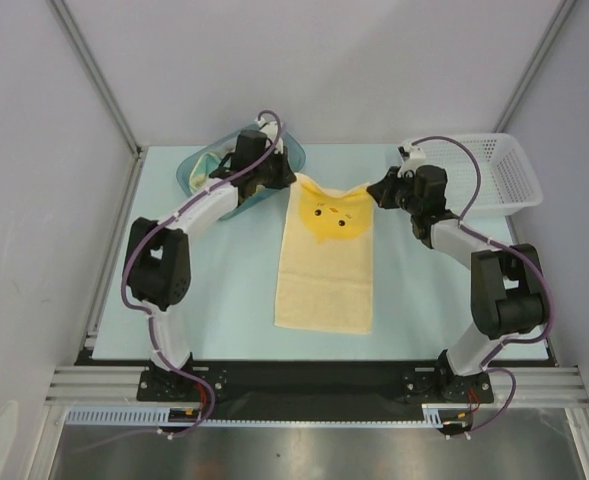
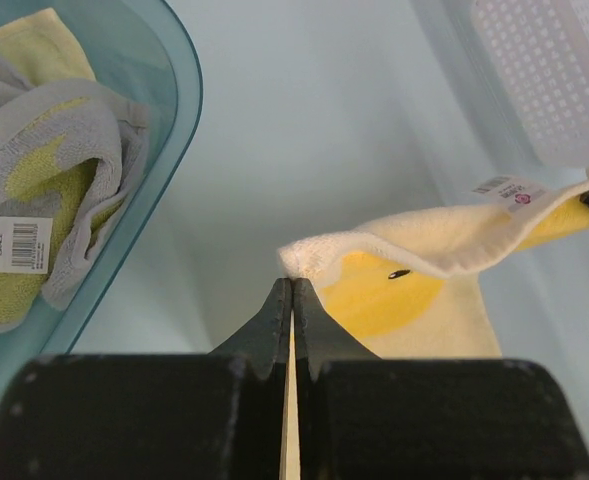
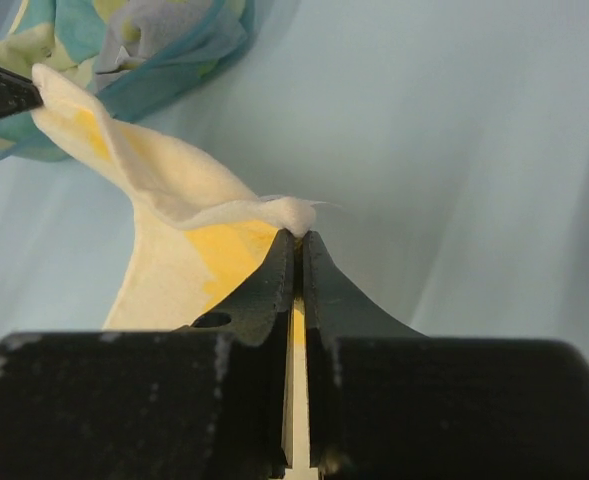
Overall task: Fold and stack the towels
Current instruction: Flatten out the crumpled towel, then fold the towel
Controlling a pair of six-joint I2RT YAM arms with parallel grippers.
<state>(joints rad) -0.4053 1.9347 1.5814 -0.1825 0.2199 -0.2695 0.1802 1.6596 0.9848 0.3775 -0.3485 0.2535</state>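
A cream towel (image 1: pixel 326 270) with a bright yellow face print lies spread lengthwise on the table, its far edge lifted. My left gripper (image 1: pixel 292 183) is shut on the towel's far left corner (image 2: pixel 304 262). My right gripper (image 1: pixel 374 190) is shut on the far right corner (image 3: pixel 292 213). The lifted edge sags between them, and a white tag (image 2: pixel 509 191) hangs near the right end. More towels, grey-and-yellow (image 2: pixel 49 165), lie crumpled in the teal tub (image 1: pixel 196 168) behind the left arm.
A white mesh basket (image 1: pixel 504 172) stands at the back right, beside the right arm. The teal tub (image 2: pixel 164 140) sits close to the left of the held towel. The table's side rails run along both edges.
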